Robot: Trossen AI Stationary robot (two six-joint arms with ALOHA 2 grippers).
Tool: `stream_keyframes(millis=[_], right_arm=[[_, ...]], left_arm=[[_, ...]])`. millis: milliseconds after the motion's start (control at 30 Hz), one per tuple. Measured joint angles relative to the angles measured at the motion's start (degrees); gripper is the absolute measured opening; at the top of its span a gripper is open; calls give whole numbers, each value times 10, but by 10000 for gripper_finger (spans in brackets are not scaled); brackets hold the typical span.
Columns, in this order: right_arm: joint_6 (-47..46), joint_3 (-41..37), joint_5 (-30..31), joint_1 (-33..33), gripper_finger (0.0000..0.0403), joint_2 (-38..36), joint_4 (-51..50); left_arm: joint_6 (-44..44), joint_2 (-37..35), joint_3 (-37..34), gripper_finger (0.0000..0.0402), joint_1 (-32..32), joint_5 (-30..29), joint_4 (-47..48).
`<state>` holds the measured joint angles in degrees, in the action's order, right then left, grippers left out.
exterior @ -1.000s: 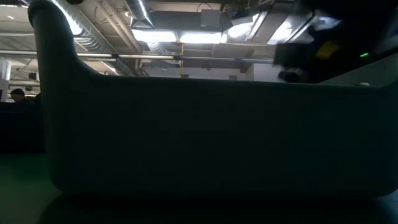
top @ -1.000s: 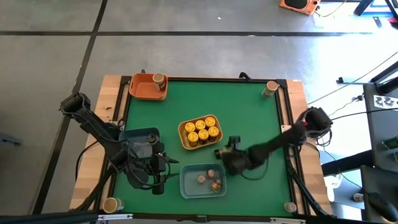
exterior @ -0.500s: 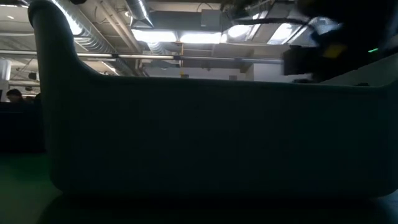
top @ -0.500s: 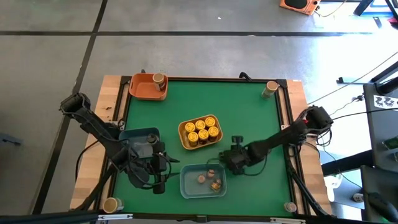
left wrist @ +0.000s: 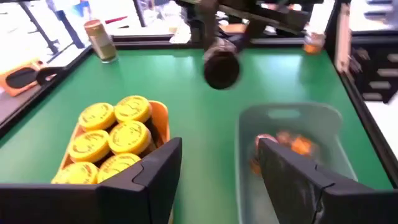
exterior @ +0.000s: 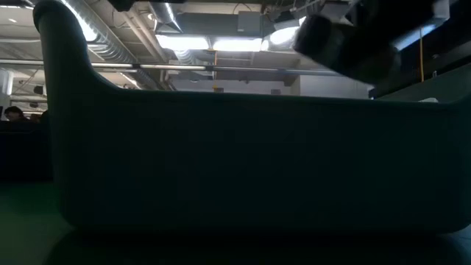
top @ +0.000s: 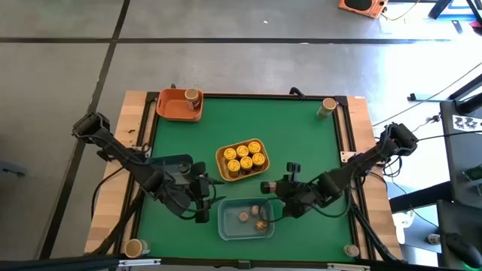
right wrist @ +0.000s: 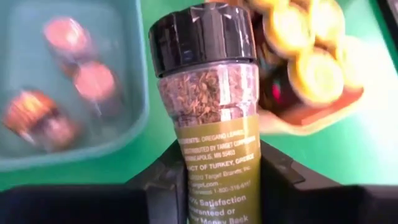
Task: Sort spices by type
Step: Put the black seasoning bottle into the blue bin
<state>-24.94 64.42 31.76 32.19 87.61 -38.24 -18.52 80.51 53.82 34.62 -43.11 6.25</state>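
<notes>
One black-lidded glass oregano jar (right wrist: 208, 106) is clamped in your right gripper's (top: 277, 185) fingers; carry it to its tray. Left gripper (left wrist: 217, 168) is moving, fingers spread.

Place looked like robotics lab or workshop hall. Grey concrete floor (top: 226, 60) with dark seam lines filled upper half of high view. Purpose-built worktop (top: 248, 120): green mat inside black frame on wooden base, centre of frame. Loose cables (top: 429, 113) trailed across floor at right edge. Orange device (top: 360, 6) sat on floor, top right. Low view, upper part: exposed ducts and pipes (exterior: 125, 44), strip lights (exterior: 213, 44) under open industrial ceiling.
</notes>
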Motion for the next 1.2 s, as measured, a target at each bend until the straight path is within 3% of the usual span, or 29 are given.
stream_keyframes(millis=[233,467,667,733,900,1200], right_arm=[[104,1,1,-24,121,0,118],[165,-17,-16,-62,121,0,215],[176,-20,-35,-75,121,0,233],[176,-20,-35,-75,121,0,233],[173,-21,-42,-75,121,0,233],[206,-21,-45,-109,121,0,288]], left_arm=[[22,0,4,210,-45,46,-47],[85,8,5,211,-103,178,-88],[87,40,6,259,-137,269,-86],[105,41,18,278,-143,270,-84],[177,39,48,300,-150,199,-89],[206,42,49,301,-163,212,-85]])
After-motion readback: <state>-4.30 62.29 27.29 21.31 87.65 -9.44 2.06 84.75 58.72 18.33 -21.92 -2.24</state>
